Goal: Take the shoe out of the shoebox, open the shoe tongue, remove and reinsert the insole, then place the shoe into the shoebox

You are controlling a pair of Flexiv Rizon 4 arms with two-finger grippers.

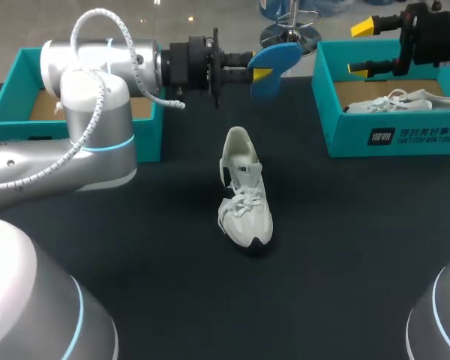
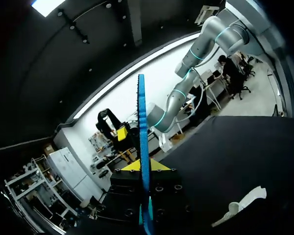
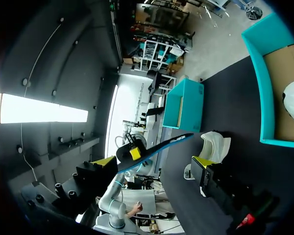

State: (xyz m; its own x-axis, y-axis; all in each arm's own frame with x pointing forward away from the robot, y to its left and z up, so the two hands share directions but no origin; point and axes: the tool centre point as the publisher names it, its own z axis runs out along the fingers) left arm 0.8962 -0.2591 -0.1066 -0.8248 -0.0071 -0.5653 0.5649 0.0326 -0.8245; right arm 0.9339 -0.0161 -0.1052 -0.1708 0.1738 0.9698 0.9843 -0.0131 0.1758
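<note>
Our left gripper is pinching a flat, curved blue foam insole between its yellow-tipped fingers. From the left wrist the insole shows edge-on as a thin blue strip with a yellow pad on either side of it. It hangs in the air beyond the heel of the white mesh lace-up shoe, well apart from it.

That shoe stands upright on its dark-edged sole on the matte black table, toe towards us. White laces criss-cross its front, and its mouth is open at the heel end.

Our right gripper has its two fingers spread wide with nothing between them. It is beyond and to the right of the shoe, above the open teal cardboard shoebox. That shoebox sits right of the shoe, brown inside, with a second white shoe lying in it.

A second teal box, also brown inside, stands left of the shoe, partly behind our smooth silver left arm.
</note>
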